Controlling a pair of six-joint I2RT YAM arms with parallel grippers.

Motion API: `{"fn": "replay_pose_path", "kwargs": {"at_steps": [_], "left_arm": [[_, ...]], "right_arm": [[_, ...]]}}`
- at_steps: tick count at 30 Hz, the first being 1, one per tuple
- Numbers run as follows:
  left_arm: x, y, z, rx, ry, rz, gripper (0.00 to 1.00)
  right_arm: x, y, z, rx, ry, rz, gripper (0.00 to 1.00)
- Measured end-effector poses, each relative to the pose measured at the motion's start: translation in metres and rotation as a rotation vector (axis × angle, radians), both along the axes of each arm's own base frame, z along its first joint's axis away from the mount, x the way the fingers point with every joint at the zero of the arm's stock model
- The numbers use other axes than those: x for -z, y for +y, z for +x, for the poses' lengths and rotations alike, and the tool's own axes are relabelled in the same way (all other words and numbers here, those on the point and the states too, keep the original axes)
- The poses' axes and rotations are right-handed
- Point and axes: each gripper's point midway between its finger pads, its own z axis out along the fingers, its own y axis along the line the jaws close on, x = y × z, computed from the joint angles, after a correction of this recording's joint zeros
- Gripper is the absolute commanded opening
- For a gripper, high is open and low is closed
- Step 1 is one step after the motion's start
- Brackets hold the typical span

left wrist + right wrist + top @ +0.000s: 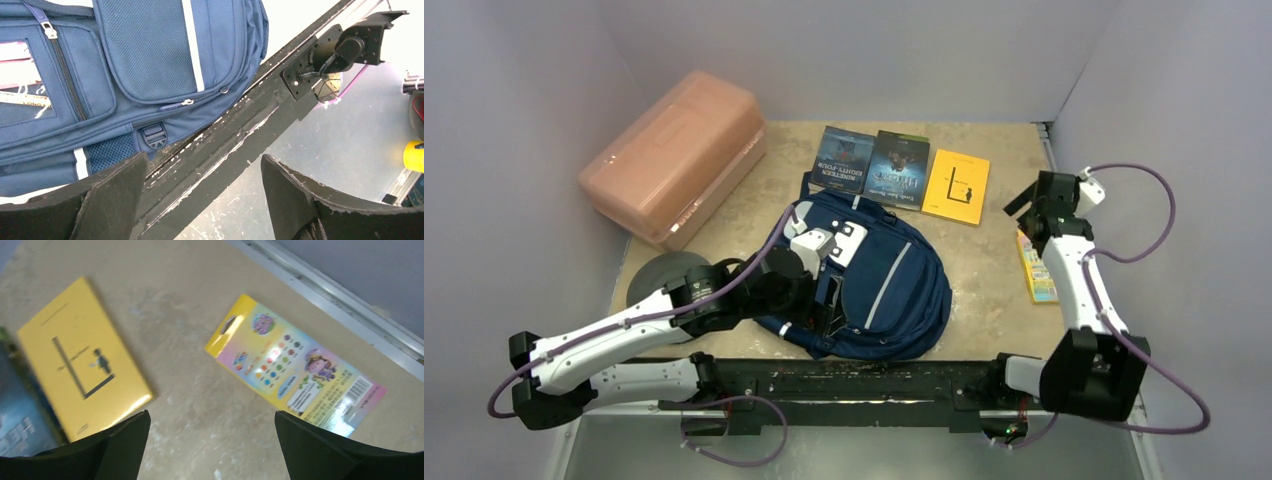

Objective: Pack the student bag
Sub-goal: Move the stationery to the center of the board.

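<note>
The student bag (pixel 894 285), navy blue with grey stripes, lies flat in the middle of the table with its zips shut. It also shows in the left wrist view (pixel 150 55). My left gripper (pixel 827 298) is open and empty over the bag's near left edge. In its wrist view the left gripper (pixel 204 157) hangs over the black rail. My right gripper (pixel 1046 208) is open and empty above bare table at the far right. In its wrist view the right gripper (pixel 212 413) sits between a yellow book (pixel 82 355) and a colourful flat pack (pixel 295 370).
Two dark books (pixel 844 160) (pixel 900 168) and the yellow book (pixel 957 186) lie in a row behind the bag. The colourful pack (pixel 1036 265) lies by the right wall. A salmon-pink plastic box (pixel 674 155) stands far left, with a grey disc (pixel 659 275) near it. A black rail (pixel 874 380) runs along the near edge.
</note>
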Motion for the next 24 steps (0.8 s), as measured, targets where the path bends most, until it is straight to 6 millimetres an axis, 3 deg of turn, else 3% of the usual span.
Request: {"fn": "replay_pose_path", "kwargs": {"at_steps": [2, 5, 11, 19, 24], "left_arm": [[-0.004, 0.003, -0.002, 0.007, -0.005, -0.01, 0.83], [-0.01, 0.008, -0.005, 0.02, -0.022, -0.026, 0.83], [-0.016, 0.02, -0.008, 0.033, -0.047, -0.031, 0.83], [-0.022, 0.028, -0.008, 0.038, -0.077, -0.042, 0.83], [-0.019, 0.03, -0.003, 0.034, -0.09, -0.026, 0.83]], "right_arm": [[0.023, -0.031, 0.001, 0.096, 0.045, 0.005, 0.99], [0.045, -0.062, -0.002, 0.184, 0.091, 0.015, 0.99], [0.062, -0.107, -0.007, 0.304, 0.113, -0.023, 0.99], [0.12, -0.115, -0.01, 0.28, 0.294, -0.043, 0.99], [0.129, -0.118, -0.007, 0.221, 0.349, -0.071, 0.99]]}}
